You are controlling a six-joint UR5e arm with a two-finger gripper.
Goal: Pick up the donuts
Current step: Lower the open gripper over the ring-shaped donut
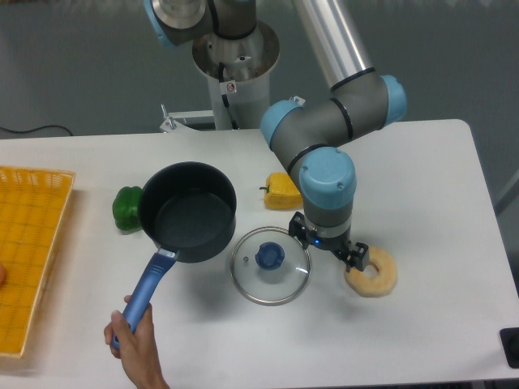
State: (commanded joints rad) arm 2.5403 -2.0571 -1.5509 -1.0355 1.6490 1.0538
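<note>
The pale cream-yellow ring donut (378, 277) lies flat on the white table (438, 186), to the right of the glass lid. My gripper (327, 243) points down, low over the table, between the lid and the donut. Its jaws stand wide apart and nothing is between them. One fingertip (356, 255) overlaps the donut's upper left rim; I cannot tell whether it touches. The other fingertip (298, 228) is near the lid's upper right edge.
A round glass lid with a blue knob (270, 265) lies left of the gripper. A yellow pepper (282, 190) is behind it. A dark pot (188, 211) has its blue handle held by a human hand (134, 344). A green pepper (126, 208) and a yellow basket (28, 251) are at the left.
</note>
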